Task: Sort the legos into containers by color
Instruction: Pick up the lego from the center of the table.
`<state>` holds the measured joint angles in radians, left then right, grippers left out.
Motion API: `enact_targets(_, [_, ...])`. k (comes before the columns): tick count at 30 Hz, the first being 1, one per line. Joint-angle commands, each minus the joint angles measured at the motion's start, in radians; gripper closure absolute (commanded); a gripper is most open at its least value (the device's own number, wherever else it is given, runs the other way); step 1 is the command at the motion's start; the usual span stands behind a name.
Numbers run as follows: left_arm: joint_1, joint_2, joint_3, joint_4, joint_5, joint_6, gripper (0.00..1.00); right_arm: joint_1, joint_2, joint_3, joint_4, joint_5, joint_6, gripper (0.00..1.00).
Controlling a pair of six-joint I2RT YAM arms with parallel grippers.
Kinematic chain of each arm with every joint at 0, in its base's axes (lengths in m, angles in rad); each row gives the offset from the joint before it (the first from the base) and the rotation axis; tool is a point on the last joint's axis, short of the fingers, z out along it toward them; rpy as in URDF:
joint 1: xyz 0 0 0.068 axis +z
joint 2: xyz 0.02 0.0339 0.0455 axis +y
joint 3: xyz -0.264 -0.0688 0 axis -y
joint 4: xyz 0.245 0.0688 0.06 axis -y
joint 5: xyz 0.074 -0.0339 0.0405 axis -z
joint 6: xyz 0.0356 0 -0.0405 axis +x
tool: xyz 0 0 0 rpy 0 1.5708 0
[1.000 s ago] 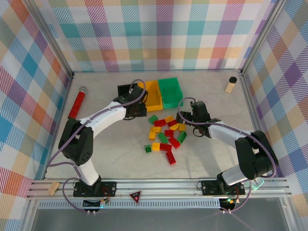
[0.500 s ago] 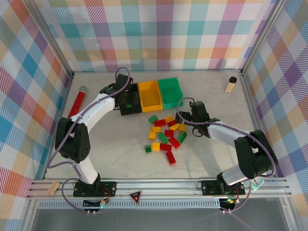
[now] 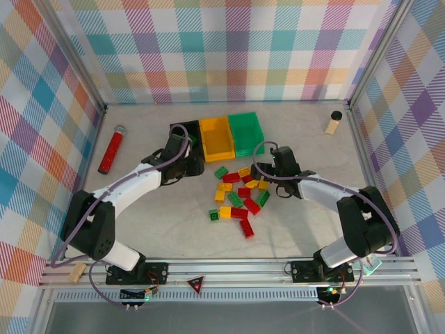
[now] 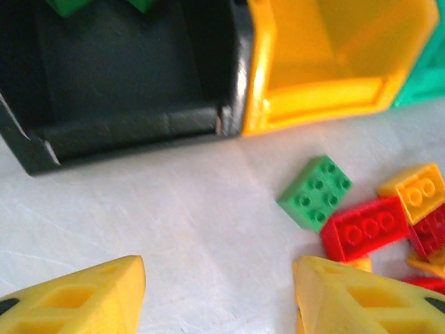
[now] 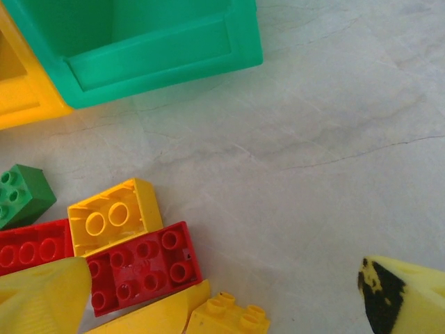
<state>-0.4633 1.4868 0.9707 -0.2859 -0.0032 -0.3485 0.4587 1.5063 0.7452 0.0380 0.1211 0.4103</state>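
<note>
Legos (image 3: 244, 192): small studded red/yel/grn bricks, clustered.

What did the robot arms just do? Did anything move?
The left gripper swung left over the black bin, opened, then drew back toward the loose legos, jaws apart and empty. What it let go is a green lego in the black bin. The right gripper stayed open over the pile, barely shifting. Everything else stayed put.
</note>
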Motion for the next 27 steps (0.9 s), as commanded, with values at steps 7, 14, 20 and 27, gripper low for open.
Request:
enact_targets(7, [-0.023, -0.094, -0.202, 0.253, 0.081, 0.049, 0.42, 0.011, -0.121, -0.040, -0.160, -0.120, 0.073, 0.12])
enact_targets(14, [-0.024, -0.079, -0.270, 0.357, 0.103, 0.102, 0.42, 0.024, -0.188, -0.050, -0.393, -0.194, 0.195, 0.18])
enact_targets(20, [-0.024, -0.121, -0.354, 0.426, 0.072, 0.144, 0.42, 0.106, -0.149, -0.002, -0.478, -0.175, 0.262, 0.24])
enact_targets(27, [-0.023, -0.177, -0.382, 0.440, 0.051, 0.140, 0.42, 0.231, -0.114, 0.136, -0.638, 0.009, 0.173, 0.25])
